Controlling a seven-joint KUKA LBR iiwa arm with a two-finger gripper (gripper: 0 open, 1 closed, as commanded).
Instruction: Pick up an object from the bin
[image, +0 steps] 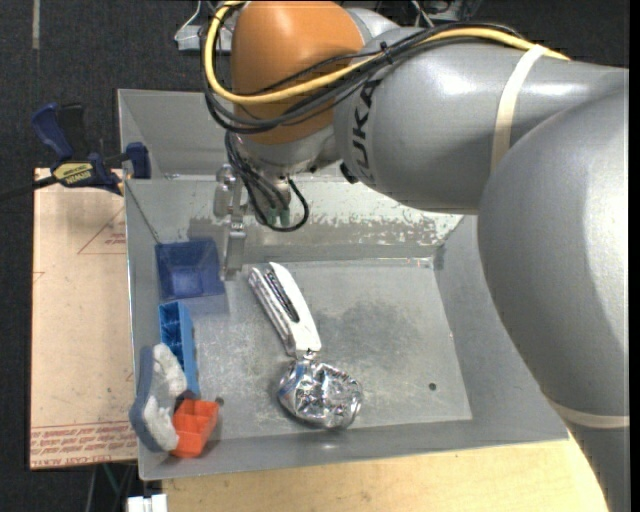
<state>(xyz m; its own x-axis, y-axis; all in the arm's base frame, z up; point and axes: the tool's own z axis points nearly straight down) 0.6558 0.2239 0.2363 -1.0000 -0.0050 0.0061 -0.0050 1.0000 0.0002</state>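
Observation:
My gripper (233, 252) hangs below the arm's wrist at the back left of the bin, its tip just right of a small blue open box (187, 269) that stands against the left wall. I see nothing held in it. A long white tool with a dark stripe (284, 306) lies slanted on the bin floor, its upper end a little right of and below the gripper. Beneath the blue box a narrow blue block (176, 338) lies along the left wall.
A crumpled silver foil ball (319, 393) rests near the front middle. In the front left corner lie a white and blue soft thing (157, 395) and an orange piece (196, 424). The big arm covers the bin's right side.

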